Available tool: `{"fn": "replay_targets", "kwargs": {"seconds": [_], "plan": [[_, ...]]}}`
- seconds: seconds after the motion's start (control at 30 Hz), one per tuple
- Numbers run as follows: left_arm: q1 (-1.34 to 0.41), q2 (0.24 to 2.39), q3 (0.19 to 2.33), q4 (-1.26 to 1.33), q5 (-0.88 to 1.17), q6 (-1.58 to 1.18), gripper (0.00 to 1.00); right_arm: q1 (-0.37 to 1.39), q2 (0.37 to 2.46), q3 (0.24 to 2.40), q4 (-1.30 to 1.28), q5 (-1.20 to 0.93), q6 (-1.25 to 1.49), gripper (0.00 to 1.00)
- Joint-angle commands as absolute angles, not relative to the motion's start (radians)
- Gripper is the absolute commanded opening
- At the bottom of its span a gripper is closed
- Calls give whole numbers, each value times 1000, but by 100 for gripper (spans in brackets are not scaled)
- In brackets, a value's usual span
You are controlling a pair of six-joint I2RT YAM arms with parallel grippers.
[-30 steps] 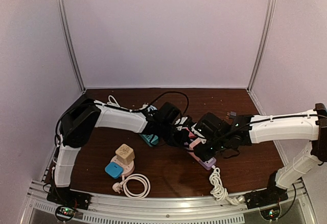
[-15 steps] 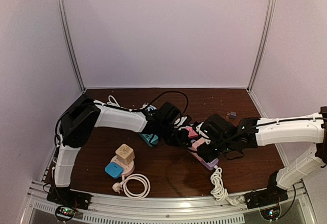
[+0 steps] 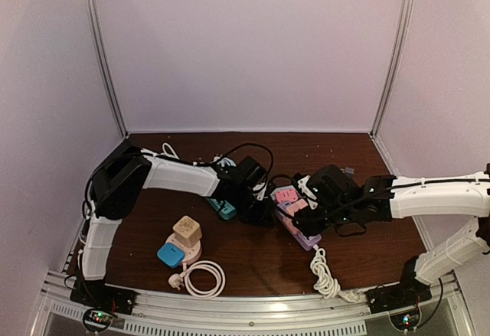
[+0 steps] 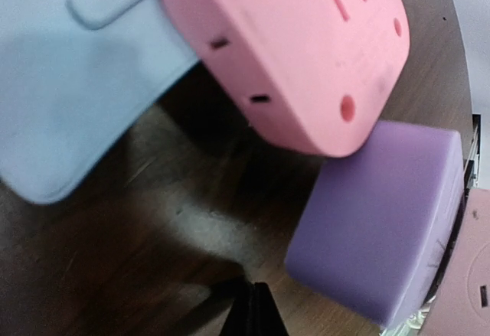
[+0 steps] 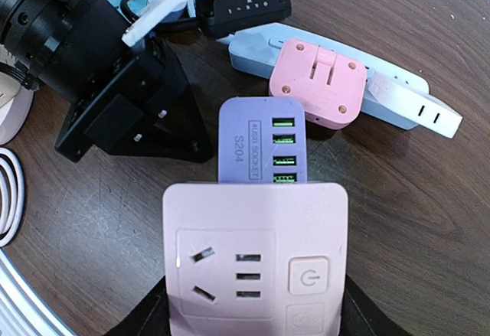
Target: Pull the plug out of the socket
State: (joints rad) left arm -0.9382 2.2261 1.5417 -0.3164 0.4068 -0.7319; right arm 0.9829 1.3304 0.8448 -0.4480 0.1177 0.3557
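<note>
Where both arms meet, surface: dark brown wood-grain table (image 3: 253,263), with power strips and cords crowded around its middle.
Room: pale lilac walls (image 3: 245,45) on three sides, metal posts in the back corners.
Socket: long purple power strip under the pale pink block (image 5: 256,252), face up near table centre.
Plug: pale pink block in the right gripper, with the socket's purple USB end at 12 o'clock in the right wrist view. Prongs hidden, so seating cannot be told.
Loose adapter: pink square plug adapter (image 5: 318,83), back up, lying on a pale blue flat power strip (image 5: 256,45) at 1 o'clock of the USB end.
Right gripper (image 5: 253,321): jaws partway apart, clamped on both flanks of the plug.
Left gripper (image 4: 256,313): fingers pressed together with nothing between them. Tips are over bare table at 7 o'clock of the USB end in its own view. Contact with the table cannot be told.
Table at 7 o'clock: beige cube (image 3: 187,230), white coiled cord (image 3: 203,278).
</note>
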Motion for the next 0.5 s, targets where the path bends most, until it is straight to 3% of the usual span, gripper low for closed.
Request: {"fn": "replay_targets", "kwargs": {"seconds": [0.0, 0.23, 0.47], "plan": [[-906, 2111, 1505, -303, 421, -776, 4, 980, 1279, 894, -392, 168, 377, 33], [-887, 1973, 1369, -159, 438, -901, 20, 980, 1247, 924, -404, 174, 394, 34], [-871, 1944, 1286, 92, 486, -1060, 50, 980, 1262, 982, -379, 162, 445, 34]]}}
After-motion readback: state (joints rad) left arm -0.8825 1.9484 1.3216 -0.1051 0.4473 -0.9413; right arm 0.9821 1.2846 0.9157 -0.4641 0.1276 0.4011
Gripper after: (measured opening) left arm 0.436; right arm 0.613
